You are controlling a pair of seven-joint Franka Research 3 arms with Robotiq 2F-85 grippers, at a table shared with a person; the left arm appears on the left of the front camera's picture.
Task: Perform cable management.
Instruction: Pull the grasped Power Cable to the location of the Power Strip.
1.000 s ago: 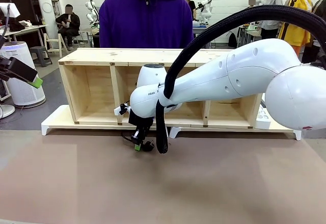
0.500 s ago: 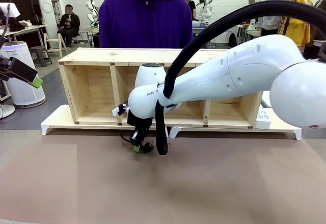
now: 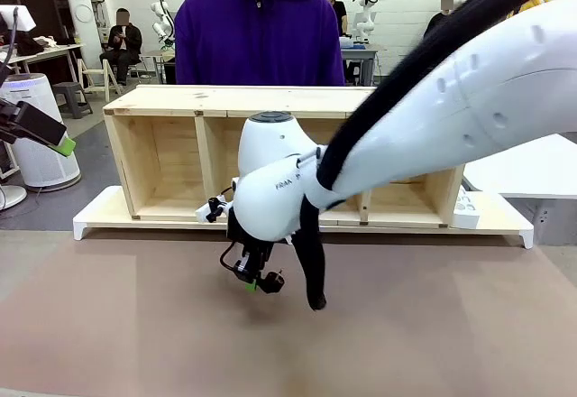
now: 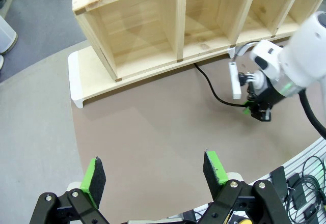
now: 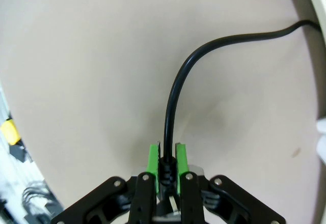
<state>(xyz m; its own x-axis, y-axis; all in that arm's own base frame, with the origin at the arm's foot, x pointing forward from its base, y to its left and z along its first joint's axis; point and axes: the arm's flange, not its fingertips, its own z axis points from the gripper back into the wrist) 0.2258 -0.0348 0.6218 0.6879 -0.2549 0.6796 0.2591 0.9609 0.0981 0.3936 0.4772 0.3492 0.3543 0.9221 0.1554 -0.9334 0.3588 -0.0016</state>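
right gripper [image 5: 166, 155]: jaws clamped on the cable [image 5: 173, 91], pads either side of its ribbed end piece, plug just behind them, held just above the surface [image 3: 433, 325]

cable leaves straight ahead of the jaws, then bends off to one side and lies slack on the surface up to the foot of the wooden shelf [image 3: 225, 99], where I can't see how it ends

left gripper [image 4: 155, 170]: jaws apart, nothing between them, well clear of the cable and high over the surface

person [image 3: 259, 36] stands beyond the shelf, hands not in sight

step, my read: free end is picked up, routing or tidying not yet done, cable isn't stowed anywhere

next move needs: a firm clamp on the end piece, the end carried away from the shelf with the slack run ahead of the jaws staying loose, no tugging at the shelf end; left jaws could come down to pin the middle of the run
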